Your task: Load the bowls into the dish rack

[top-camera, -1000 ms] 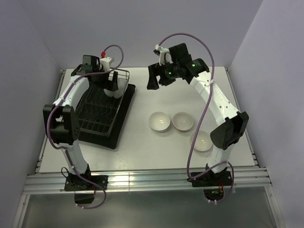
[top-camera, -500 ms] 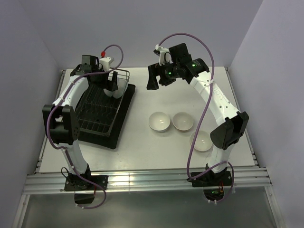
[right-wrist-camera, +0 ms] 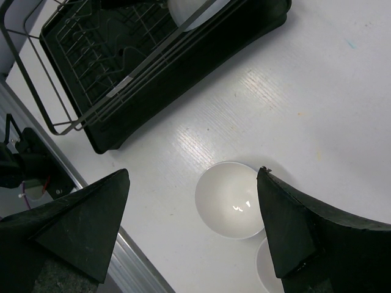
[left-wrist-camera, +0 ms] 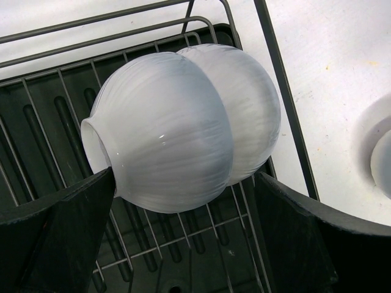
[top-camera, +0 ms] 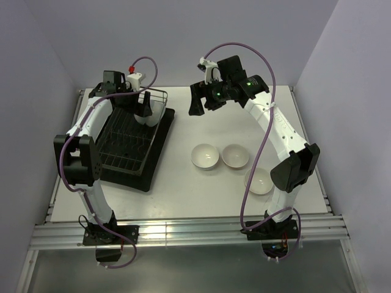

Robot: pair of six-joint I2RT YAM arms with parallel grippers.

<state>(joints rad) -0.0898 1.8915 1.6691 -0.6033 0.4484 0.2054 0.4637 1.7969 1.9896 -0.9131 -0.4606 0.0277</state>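
We see left gripper (top-camera: 146, 110) wide open over two bowls (left-wrist-camera: 171, 122) in rack (top-camera: 125, 149), right gripper (top-camera: 197, 105) wide open, empty, three more bowls (top-camera: 235, 155) on table (top-camera: 183, 195).

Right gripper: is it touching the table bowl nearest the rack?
Apart. The top view shows bare table between the right gripper and the bowl; the right wrist view shows that bowl lying far beyond the open jaws, clear of both.

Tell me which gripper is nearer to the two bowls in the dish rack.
Left. The left gripper sits right over the two bowls in the dish rack, jaws open either side; the right gripper hovers apart, over the table.
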